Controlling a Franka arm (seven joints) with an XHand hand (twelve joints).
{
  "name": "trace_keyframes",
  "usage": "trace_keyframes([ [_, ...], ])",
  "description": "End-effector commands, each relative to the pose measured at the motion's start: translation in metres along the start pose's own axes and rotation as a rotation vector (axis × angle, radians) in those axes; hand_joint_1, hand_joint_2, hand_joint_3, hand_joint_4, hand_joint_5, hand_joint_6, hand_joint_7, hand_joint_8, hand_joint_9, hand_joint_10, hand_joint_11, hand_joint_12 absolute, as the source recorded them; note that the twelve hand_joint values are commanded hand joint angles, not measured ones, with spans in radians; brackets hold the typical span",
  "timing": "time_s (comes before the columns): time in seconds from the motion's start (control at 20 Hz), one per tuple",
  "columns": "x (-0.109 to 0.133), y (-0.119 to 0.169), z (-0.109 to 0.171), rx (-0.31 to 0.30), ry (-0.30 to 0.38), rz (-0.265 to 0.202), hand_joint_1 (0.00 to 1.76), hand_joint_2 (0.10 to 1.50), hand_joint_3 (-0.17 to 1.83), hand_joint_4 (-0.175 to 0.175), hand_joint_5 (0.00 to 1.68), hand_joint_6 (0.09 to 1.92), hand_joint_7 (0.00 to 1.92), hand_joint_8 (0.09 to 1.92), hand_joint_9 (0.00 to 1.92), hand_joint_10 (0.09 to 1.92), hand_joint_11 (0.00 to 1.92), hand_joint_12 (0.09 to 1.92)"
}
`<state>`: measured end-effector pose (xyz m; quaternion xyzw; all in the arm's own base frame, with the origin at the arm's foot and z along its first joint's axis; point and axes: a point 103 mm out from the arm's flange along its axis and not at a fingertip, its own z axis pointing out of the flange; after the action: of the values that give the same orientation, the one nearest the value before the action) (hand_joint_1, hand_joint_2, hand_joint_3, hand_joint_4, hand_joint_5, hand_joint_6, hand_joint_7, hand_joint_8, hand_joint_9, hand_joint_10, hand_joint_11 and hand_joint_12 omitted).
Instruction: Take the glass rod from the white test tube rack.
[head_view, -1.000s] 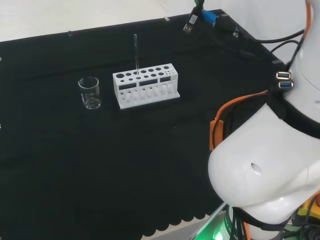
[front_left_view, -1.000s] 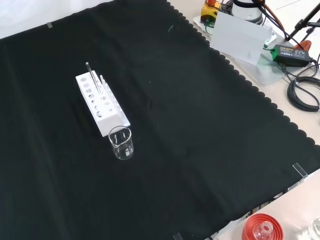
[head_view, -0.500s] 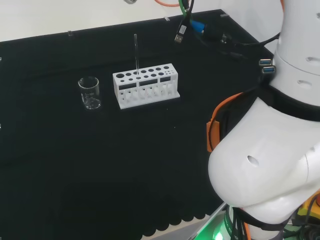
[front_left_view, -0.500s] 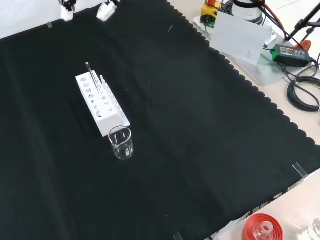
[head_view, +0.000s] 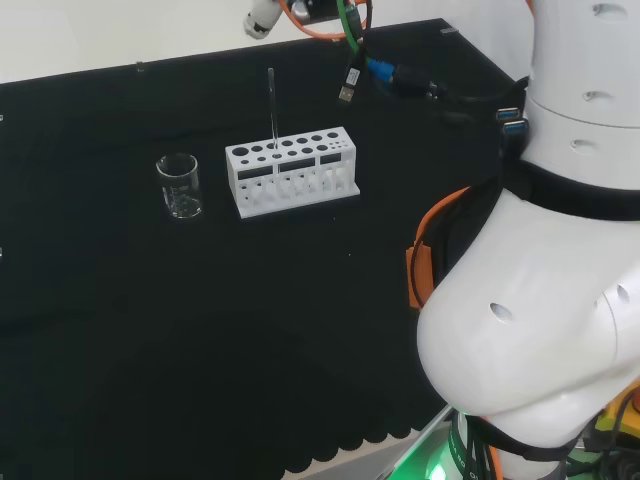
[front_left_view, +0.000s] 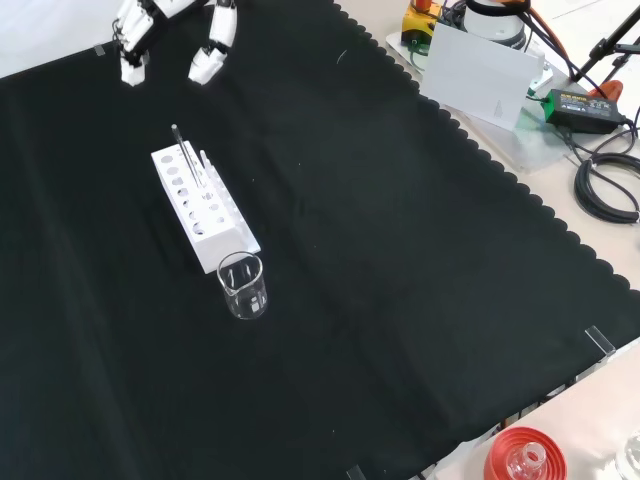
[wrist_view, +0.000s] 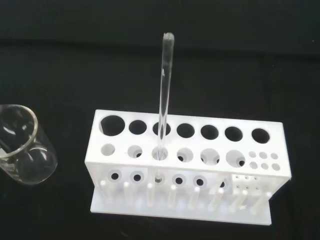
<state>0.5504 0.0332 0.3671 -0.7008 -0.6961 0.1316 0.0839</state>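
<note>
A clear glass rod (head_view: 271, 105) stands upright in a hole of the white test tube rack (head_view: 290, 172) near the middle of the black cloth. From the front I see the rod (front_left_view: 186, 156) at the far end of the rack (front_left_view: 206, 211). The hand (front_left_view: 213, 40) hangs above the cloth beyond the rack, fingers spread and relaxed, holding nothing. One fingertip of the hand (head_view: 258, 18) shows over the bench's far edge in the head view. Up close, the rod (wrist_view: 163, 95) rises from the front row of the rack (wrist_view: 185, 167).
An empty clear beaker (front_left_view: 243, 285) stands just off the rack's near end in the front view, also close in the wrist view as the beaker (wrist_view: 22, 145). A red ribbed stand (front_left_view: 525, 458) with a flask sits at the front edge. Loose cables (head_view: 348, 85) dangle from the arm.
The hand has come down into the front view from the top, closer to the rack. The arm's links have swung to the left in the head view. Rod, rack and beaker stay put.
</note>
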Motion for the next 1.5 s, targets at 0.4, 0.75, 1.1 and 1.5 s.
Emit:
trace_keyframes([
  [0.4, -0.001, 0.022, 0.034, 0.04, 0.001, -0.025, 0.7, 0.86, 0.51, -0.071, 0.27, 0.7, 0.35, 0.85, 0.54, 0.85, 0.47, 1.37],
  [0.75, 0.002, 0.028, 0.049, 0.072, -0.014, -0.023, 0.7, 0.85, 0.52, -0.074, 0.27, 0.74, 0.42, 0.85, 0.59, 0.83, 0.52, 1.35],
  [1.1, 0.002, 0.035, 0.058, 0.076, -0.002, -0.043, 0.69, 0.85, 0.52, -0.087, 0.34, 0.79, 0.51, 0.86, 0.63, 0.83, 0.55, 1.34],
  [1.5, -0.006, 0.043, 0.071, 0.101, 0.014, -0.044, 0.69, 0.85, 0.52, -0.097, 0.4, 0.84, 0.53, 0.85, 0.67, 0.81, 0.6, 1.33],
])
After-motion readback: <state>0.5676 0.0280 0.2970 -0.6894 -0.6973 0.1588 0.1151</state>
